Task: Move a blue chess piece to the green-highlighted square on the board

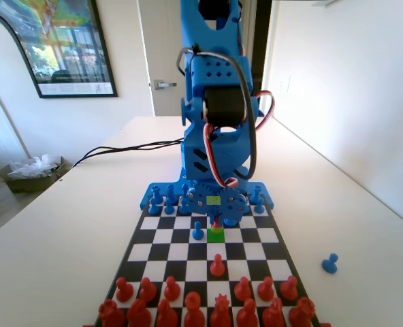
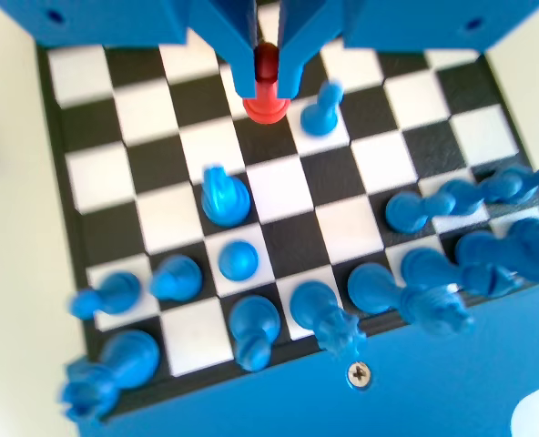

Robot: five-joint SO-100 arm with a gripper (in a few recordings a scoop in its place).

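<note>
The tool (image 2: 266,86) is seen closed narrowly on a red pawn (image 2: 266,98), whose head is pinched between the jaws while its base is judged to rest on the board (image 2: 60,191), or just above it. The green-highlighted square (image 1: 215,236) lies directly under the tool, so it is occupied by the red pawn, not by a blue piece. The blue chess piece (image 2: 329,319) is taken, with some doubt because of blur, to be the tall one in the back row, well behind the tool and roughly in line with it. A blue pawn (image 2: 320,114) stands just beside the tool, and it could be clipped and toppled if the red pawn is swung out sideways rather than lifted first. The pawn could also slip, since only its small head is gripped. From the fixed view the green colouring and the tool (image 1: 216,214) over it are given, along with a loose pawn (image 1: 330,263) on the worktop (image 1: 86,225). The pinch itself is made plain in the wrist view, where no colouring is shown
</note>
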